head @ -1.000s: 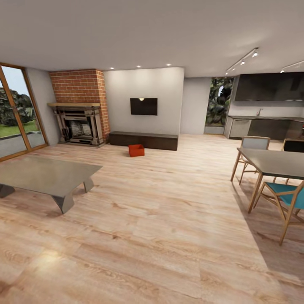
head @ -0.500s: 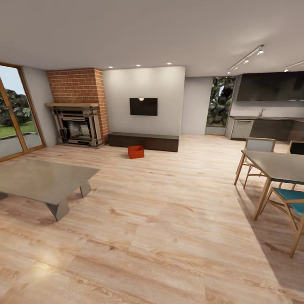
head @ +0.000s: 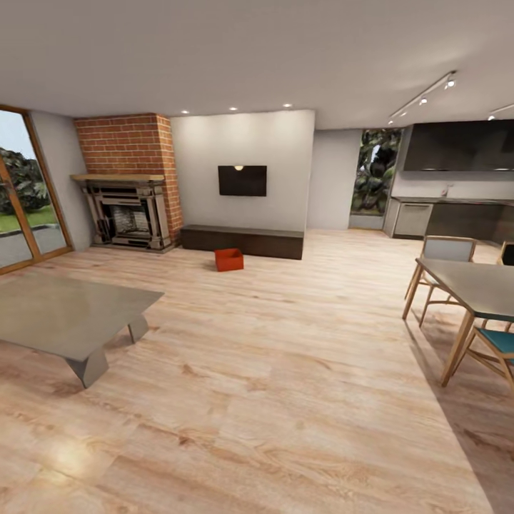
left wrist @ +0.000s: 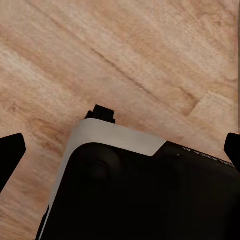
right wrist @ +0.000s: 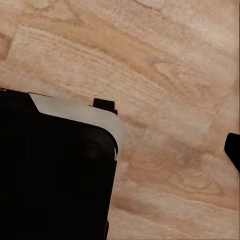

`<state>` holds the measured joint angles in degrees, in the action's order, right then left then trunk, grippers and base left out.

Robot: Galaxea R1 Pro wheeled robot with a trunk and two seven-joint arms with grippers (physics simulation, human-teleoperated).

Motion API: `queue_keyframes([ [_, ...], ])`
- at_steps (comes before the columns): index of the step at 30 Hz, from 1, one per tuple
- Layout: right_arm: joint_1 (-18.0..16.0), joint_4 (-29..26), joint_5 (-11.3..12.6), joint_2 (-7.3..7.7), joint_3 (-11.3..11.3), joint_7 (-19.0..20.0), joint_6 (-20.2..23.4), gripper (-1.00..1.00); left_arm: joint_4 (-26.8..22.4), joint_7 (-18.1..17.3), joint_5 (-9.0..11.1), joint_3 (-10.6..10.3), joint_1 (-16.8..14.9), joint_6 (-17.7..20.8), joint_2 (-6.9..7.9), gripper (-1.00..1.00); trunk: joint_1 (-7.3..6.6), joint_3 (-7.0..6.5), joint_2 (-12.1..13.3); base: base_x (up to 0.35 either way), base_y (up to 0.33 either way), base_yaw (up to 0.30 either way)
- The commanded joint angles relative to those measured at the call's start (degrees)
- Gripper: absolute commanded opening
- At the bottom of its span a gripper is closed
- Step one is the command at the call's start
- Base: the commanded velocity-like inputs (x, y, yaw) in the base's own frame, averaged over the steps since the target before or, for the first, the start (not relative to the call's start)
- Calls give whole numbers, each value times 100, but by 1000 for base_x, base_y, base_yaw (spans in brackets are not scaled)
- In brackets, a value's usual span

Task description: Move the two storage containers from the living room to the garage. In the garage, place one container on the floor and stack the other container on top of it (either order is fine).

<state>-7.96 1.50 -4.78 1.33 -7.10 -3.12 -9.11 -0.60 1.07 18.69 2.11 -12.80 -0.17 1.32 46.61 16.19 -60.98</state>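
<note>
Approaching stage: judged from the head view, the task is at its very start, with the robot in the living room and facing its first pick-up across open floor.
Storage container: one orange-red bin sits on the wood plank floor, just in front of the low dark TV bench and below the wall television. It is far from the robot.
Second container: cannot be placed from these pictures.
Surroundings: coffee table at near left, brick fireplace at far left, dining table with chairs at right. A broad bare lane of planks runs between the two tables toward the bin.
Left gripper: its two dark fingertips stand at opposite edges of the left wrist view, spread wide and holding nothing. The robot's dark base and the planks lie beneath.
Right gripper: one fingertip appears at the picture's edge. Its partner is not made out, so the opening probably matches the left but cannot be told for certain. Nothing is seen in its grasp.
Next move, as a judgement: drive on along the lane, keep off the coffee table's corner, stop short of the bench, then bend the trunk to bring the arms down to the bin.
</note>
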Motion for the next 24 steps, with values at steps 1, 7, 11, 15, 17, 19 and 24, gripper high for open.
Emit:
queue_keyframes([
  [1,-7,16,-50,-3,-26,-34,-23,100,-1,9,12,19,-3,-1,-1,100,4,7,-4,325,0,0],
  [7,-5,16,-50,-15,-20,-39,-21,100,-1,8,12,20,-2,-1,1,100,4,7,-4,325,0,0],
  [11,-6,17,-50,-11,-18,-40,-31,100,-1,7,15,20,-3,4,5,100,4,7,-4,325,0,0],
  [15,-6,17,-53,-2,-18,-40,-43,100,-1,4,17,20,-3,7,7,100,4,7,-4,325,0,63],
  [17,-5,17,-52,-1,-19,-40,-45,100,-1,1,14,19,-2,7,8,100,4,7,-4,325,0,178],
  [19,-5,17,-53,-1,-19,-40,-45,100,-1,0,17,18,-2,8,8,100,4,7,-4,325,0,218],
  [24,-8,17,-68,6,-25,-40,-42,100,-1,-1,19,18,-3,8,7,100,4,7,-4,326,0,186],
])
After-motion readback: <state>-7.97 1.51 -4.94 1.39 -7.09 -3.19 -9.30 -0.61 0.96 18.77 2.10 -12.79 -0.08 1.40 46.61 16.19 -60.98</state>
